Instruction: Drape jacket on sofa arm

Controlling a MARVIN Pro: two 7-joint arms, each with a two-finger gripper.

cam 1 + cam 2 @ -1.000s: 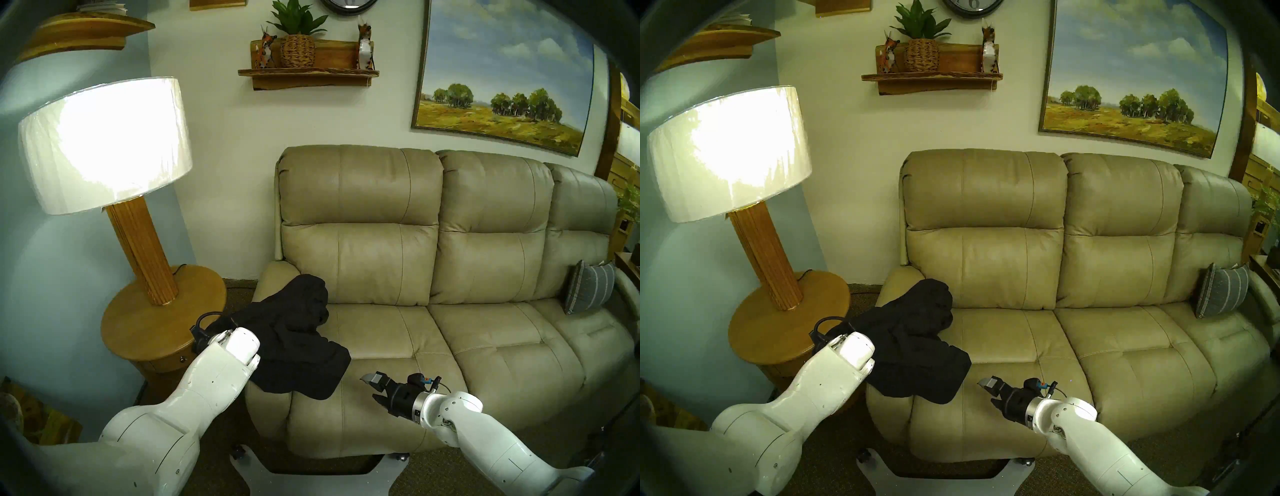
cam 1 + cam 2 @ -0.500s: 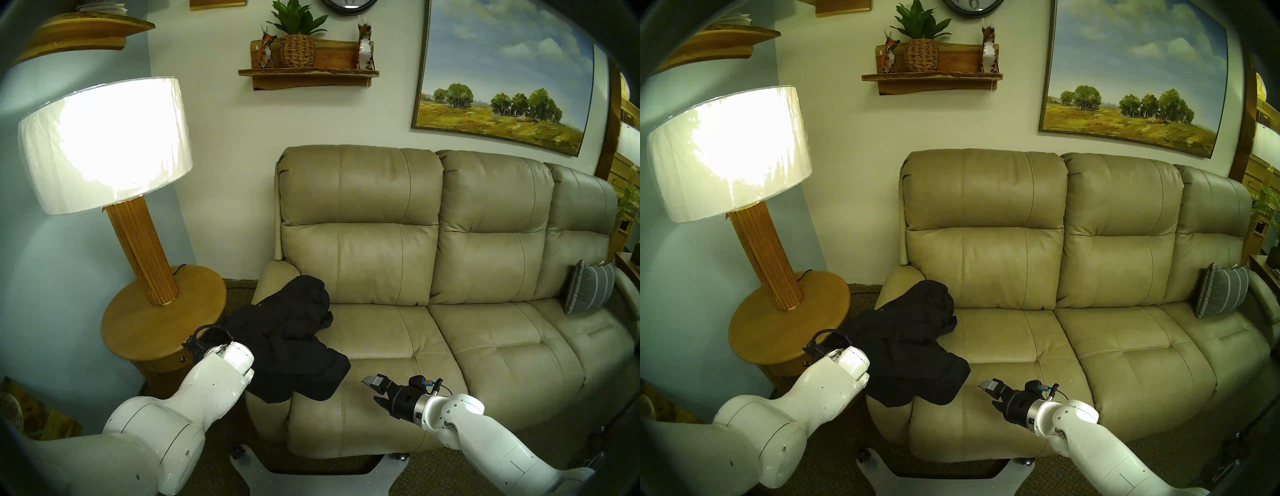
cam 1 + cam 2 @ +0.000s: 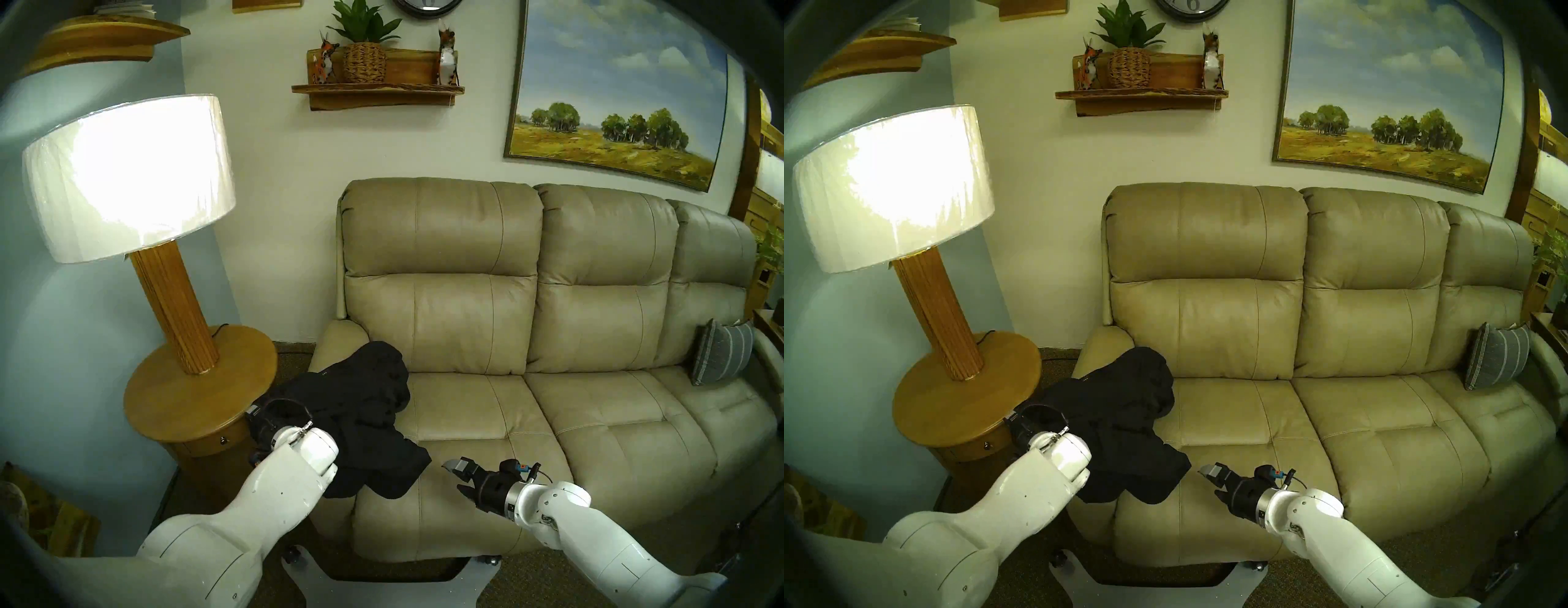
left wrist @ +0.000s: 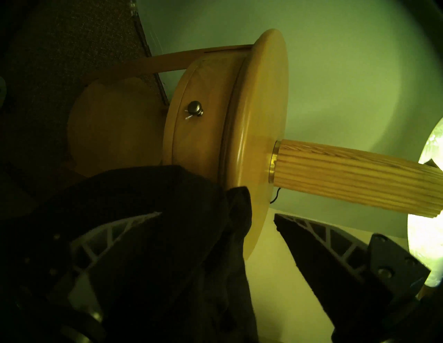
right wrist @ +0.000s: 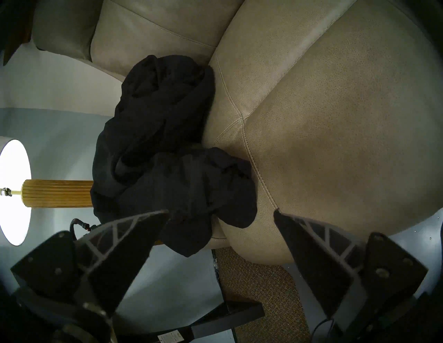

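Observation:
The black jacket [image 3: 360, 420] lies bunched across the tan leather sofa arm [image 3: 335, 344], one end hanging over the seat's front corner, the other down the outer side. In the left wrist view my left gripper [image 4: 218, 214] is open beside the arm's outer side. Jacket [image 4: 167, 239] fabric hangs loose between the wide-apart jaws and covers part of one finger [image 4: 115, 230]. My right gripper [image 3: 456, 473] is open and empty just above the left seat cushion's front. It points at the jacket's [image 5: 167, 143] hanging end.
A round wooden side table [image 3: 191, 395] with a lit lamp [image 3: 127, 178] stands close by the sofa arm, right next to my left wrist [image 3: 314, 450]. A grey striped pillow [image 3: 721, 356] leans at the sofa's far right end. My base plate [image 3: 382, 590] sits below.
My left gripper has opened and let go of the jacket. Its wrist moved slightly right toward the sofa arm. The jacket settled slightly. The right arm stayed still.

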